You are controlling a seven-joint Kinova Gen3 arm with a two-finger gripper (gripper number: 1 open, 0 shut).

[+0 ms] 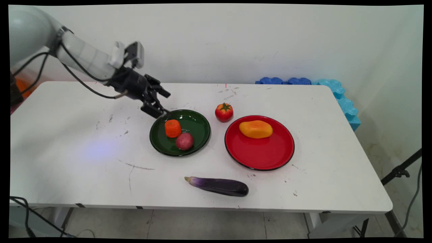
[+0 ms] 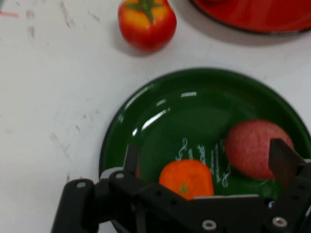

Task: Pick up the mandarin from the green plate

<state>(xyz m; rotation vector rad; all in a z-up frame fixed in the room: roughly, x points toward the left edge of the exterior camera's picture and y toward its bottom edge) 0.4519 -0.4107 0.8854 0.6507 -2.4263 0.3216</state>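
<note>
My gripper hangs open just above the far left rim of the dark green plate. On that plate lie a stubby orange carrot piece and a pink-red round fruit. In the hand view the carrot piece shows between the two fingers of the gripper, lower than them and resting on the green plate. The pink-red fruit lies close to the right finger. Nothing is held.
A tomato stands just beyond the green plate, also seen as the tomato in the hand view. A red plate to the right carries a yellow-orange mango. A purple eggplant lies near the front edge. Blue foam lines the back right corner.
</note>
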